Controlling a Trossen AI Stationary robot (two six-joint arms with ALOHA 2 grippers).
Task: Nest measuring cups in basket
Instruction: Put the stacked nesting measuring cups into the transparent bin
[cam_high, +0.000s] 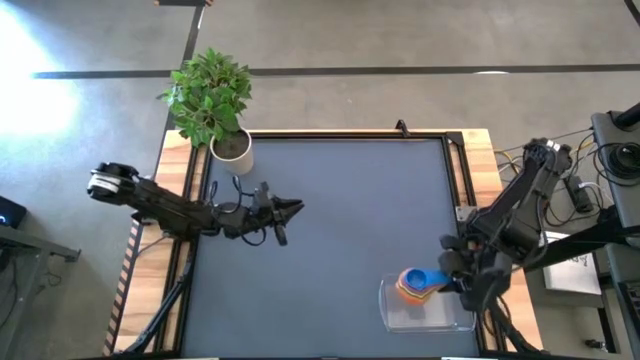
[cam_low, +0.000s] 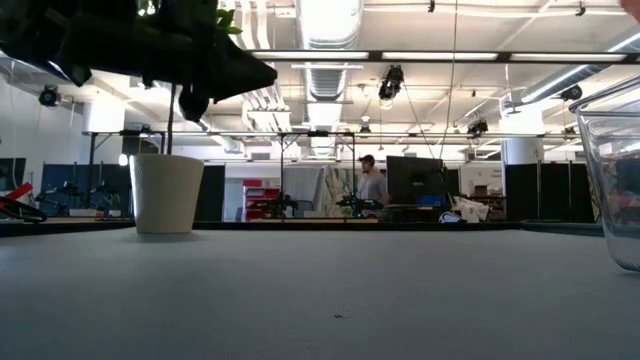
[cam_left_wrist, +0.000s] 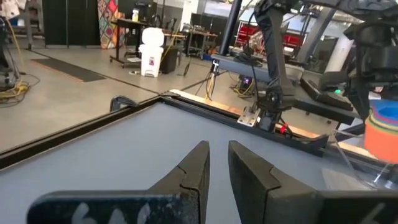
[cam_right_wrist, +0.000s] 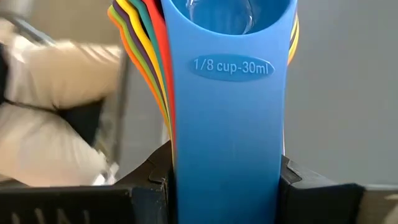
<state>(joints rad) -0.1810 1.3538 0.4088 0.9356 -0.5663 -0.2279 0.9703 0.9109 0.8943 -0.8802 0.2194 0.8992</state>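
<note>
The small blue plastic measuring cup (cam_right_wrist: 229, 93), marked 1/8 cup, is sitting on top of the nested stack of coloured plastic cups (cam_high: 411, 287) held in the air above the shallow clear plastic basket (cam_high: 425, 318); its flat handle is running straight back between the fingers of the right gripper (cam_high: 458, 282), long axis in line with the gripper, bowl lying ahead of the fingertips; the right gripper is clamping that handle from both sides, well above the basket; judgement: lowering and release are what remain here. The left gripper (cam_high: 287, 209) is waiting well apart over bare table, fingers nearly together, holding nothing; the right arm is far nearer.
</note>
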